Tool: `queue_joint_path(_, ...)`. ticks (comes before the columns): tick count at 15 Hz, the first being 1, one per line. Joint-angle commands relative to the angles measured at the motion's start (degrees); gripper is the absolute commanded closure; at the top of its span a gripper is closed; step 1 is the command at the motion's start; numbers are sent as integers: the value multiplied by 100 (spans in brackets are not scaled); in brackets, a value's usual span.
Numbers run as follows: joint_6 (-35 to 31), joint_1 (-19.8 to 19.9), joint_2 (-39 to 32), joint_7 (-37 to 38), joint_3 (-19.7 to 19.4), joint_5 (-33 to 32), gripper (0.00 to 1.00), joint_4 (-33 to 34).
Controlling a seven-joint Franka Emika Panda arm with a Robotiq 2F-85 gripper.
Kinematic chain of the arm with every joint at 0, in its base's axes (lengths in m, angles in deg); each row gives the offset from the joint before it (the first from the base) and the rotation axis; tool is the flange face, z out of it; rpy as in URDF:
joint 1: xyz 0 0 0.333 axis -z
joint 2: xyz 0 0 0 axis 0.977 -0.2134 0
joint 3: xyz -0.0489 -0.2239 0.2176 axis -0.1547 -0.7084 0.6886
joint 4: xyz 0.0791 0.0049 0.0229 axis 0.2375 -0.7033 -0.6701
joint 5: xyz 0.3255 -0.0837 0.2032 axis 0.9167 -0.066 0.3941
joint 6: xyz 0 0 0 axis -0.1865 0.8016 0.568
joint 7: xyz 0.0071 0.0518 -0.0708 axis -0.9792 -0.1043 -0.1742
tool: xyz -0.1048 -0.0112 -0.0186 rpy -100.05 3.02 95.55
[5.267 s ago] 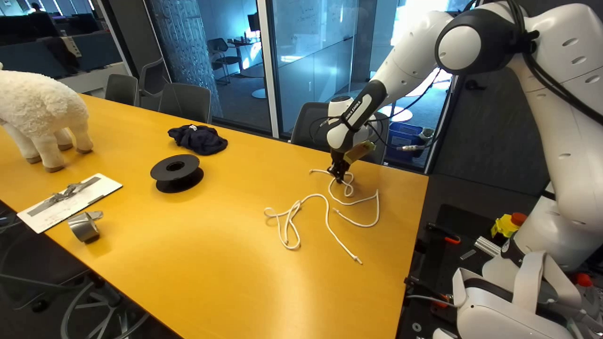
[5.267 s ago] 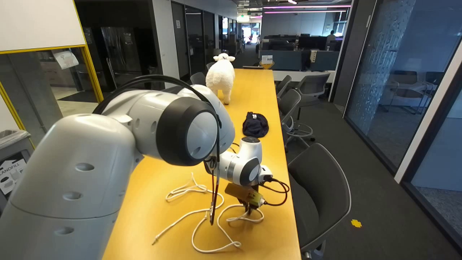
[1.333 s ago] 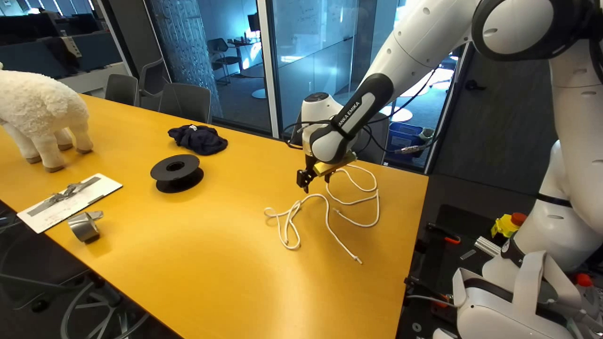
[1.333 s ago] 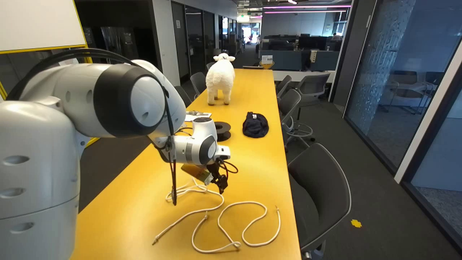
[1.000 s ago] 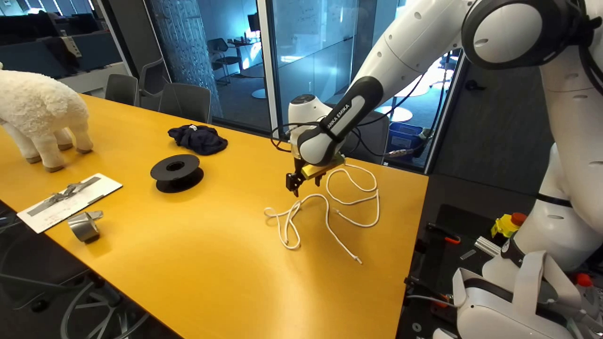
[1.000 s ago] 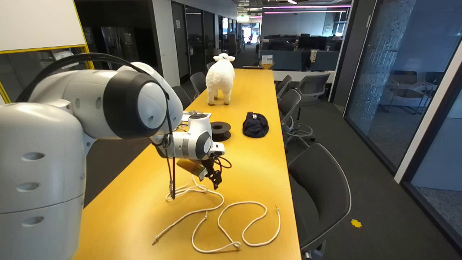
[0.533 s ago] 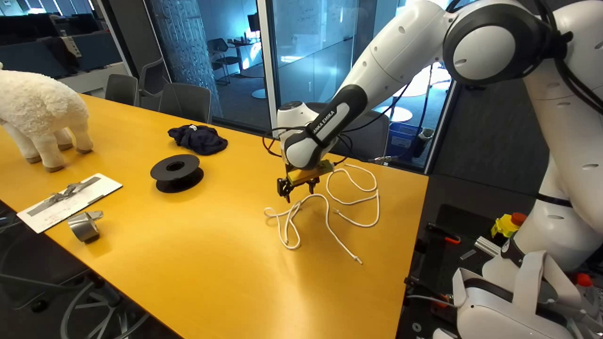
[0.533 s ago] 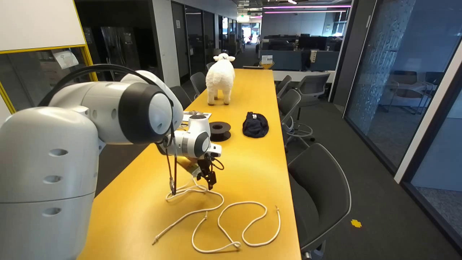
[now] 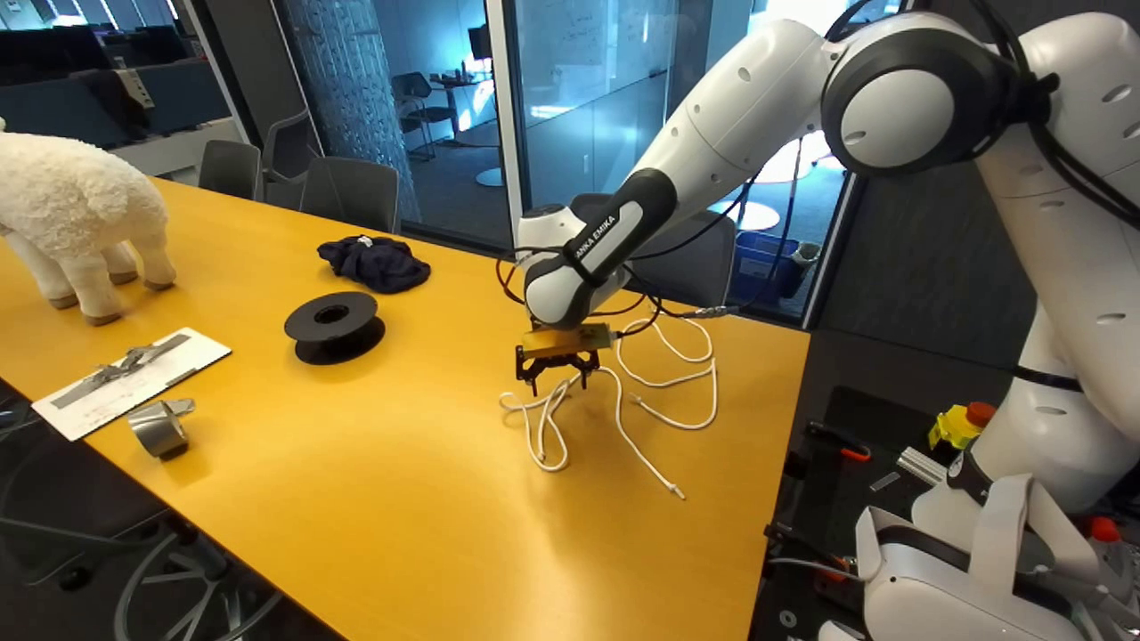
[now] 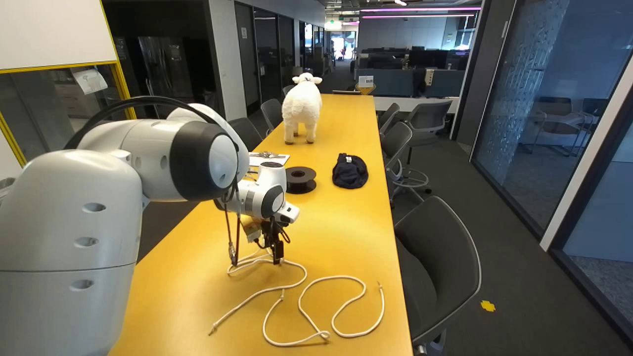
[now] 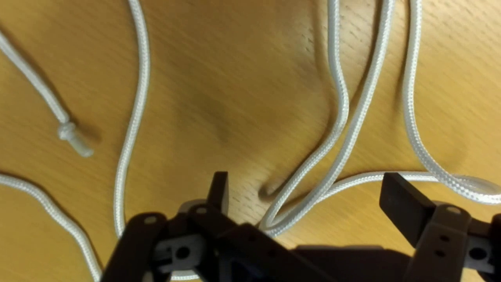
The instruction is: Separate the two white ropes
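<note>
In the wrist view the ropes (image 11: pixel 144 62) run off the top and left, and the gripper (image 11: pixel 305 192), itself cut by the bottom edge, hides part of them. In an exterior view the left edge crops the sheep (image 9: pixel 85 200), the bottom the headset (image 9: pixel 944 592). In an exterior view the arm (image 10: pixel 94 227) covers part of the card (image 10: pixel 269 161); a sign (image 10: pixel 366 81) is unreadably small.

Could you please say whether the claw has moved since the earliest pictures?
Yes: in an exterior view, the claw moved left and down, nearer the black spool.
</note>
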Motion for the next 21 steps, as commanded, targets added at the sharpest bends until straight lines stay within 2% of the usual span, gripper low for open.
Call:
queue_joint_path(1,28,70,-173,442,53,211,0,248)
queue_joint_path(8,29,141,-300,899,63,298,0,367)
queue_joint_path(16,34,152,-321,1043,73,247,0,383)
queue_joint_path(17,13,149,-318,1045,69,242,20,375)
queue_joint_path(21,-1,138,-309,1059,60,224,49,361)
